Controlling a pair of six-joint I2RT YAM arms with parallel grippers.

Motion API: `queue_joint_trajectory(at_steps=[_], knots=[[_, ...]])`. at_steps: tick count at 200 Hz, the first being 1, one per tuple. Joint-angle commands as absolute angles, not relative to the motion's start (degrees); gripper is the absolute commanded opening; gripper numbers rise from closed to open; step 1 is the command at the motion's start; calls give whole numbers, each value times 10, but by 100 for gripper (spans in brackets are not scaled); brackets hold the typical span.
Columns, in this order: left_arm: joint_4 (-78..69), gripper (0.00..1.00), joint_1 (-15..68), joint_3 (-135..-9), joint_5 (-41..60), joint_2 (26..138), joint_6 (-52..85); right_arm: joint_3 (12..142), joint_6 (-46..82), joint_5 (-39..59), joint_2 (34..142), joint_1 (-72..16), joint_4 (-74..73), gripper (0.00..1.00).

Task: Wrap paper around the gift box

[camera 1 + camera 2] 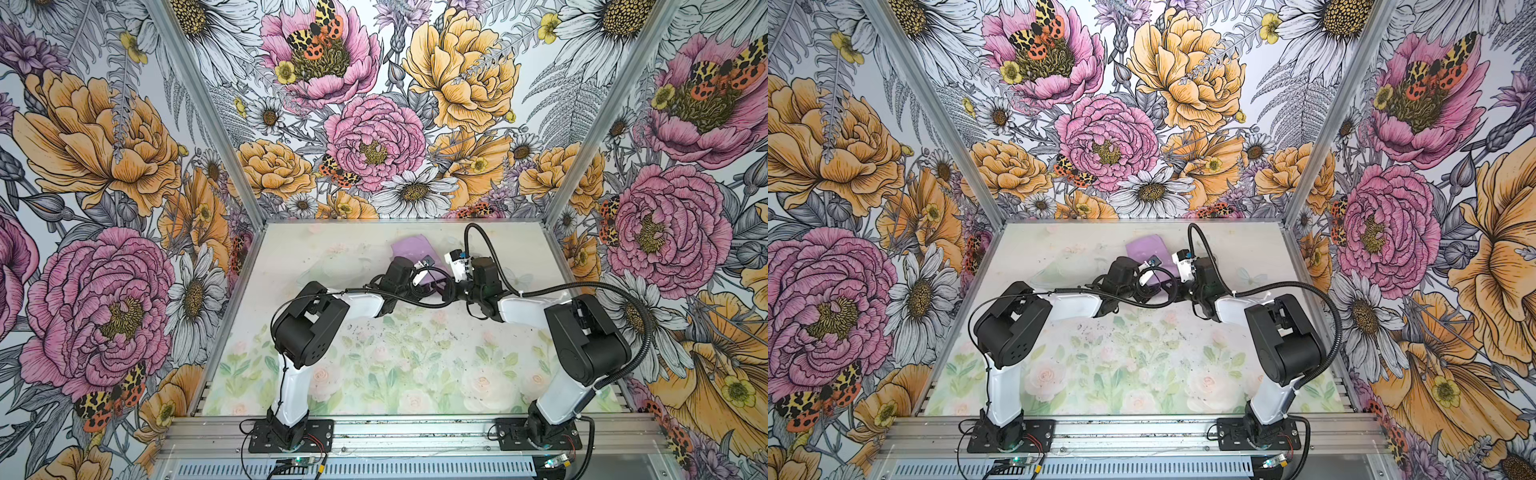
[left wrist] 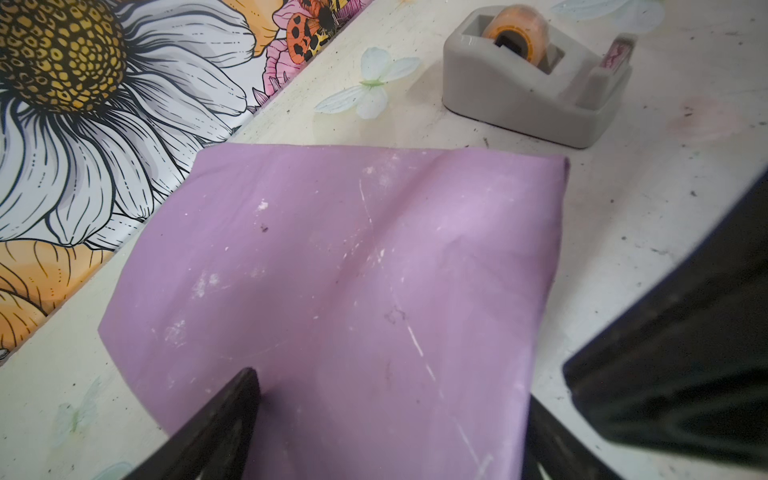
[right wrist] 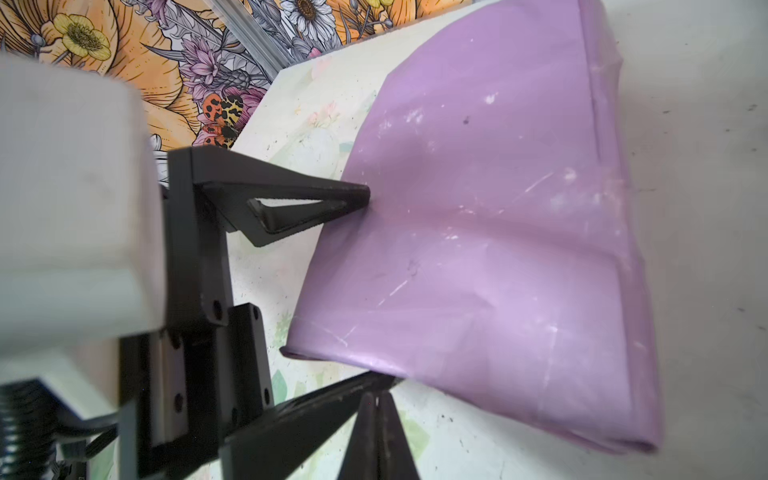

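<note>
No lettering, number, brand or sign can be read in any of the views. The white housing on the right arm's wrist (image 1: 456,262) carries a few tiny dark marks in both top views, but they are too small to make out.

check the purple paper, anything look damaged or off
The paper looks worn: white scuffs and scratches all over, a raised crease across its middle, and it bulges loosely rather than lying tight.
</note>
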State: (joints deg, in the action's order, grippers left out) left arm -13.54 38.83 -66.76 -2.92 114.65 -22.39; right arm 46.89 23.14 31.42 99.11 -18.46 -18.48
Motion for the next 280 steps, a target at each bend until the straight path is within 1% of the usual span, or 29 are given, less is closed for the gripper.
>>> queue_joint_trajectory(at_steps=[1, 74, 120, 159, 181, 198, 228, 280], knots=[[-28, 86, 376, -651, -21, 1189, -196, 482, 230, 295, 1004, -188, -197, 0], [-27, 86, 377, -650, -22, 1191, -197, 498, 240, 261, 1051, -184, -242, 0], [-26, 86, 377, -651, -24, 1191, -198, 495, 259, 261, 1069, -181, -283, 0], [-26, 86, 377, -650, -25, 1190, -199, 454, 241, 254, 1015, -178, -253, 11], [-25, 86, 378, -651, -24, 1191, -199, 428, 231, 254, 979, -178, -231, 14], [-25, 86, 378, -652, -26, 1191, -200, 418, 229, 255, 959, -178, -220, 13], [-24, 86, 378, -653, -26, 1191, -199, 426, 234, 263, 947, -179, -223, 9], [-24, 86, 378, -655, -26, 1193, -199, 460, 235, 268, 971, -180, -224, 2]])
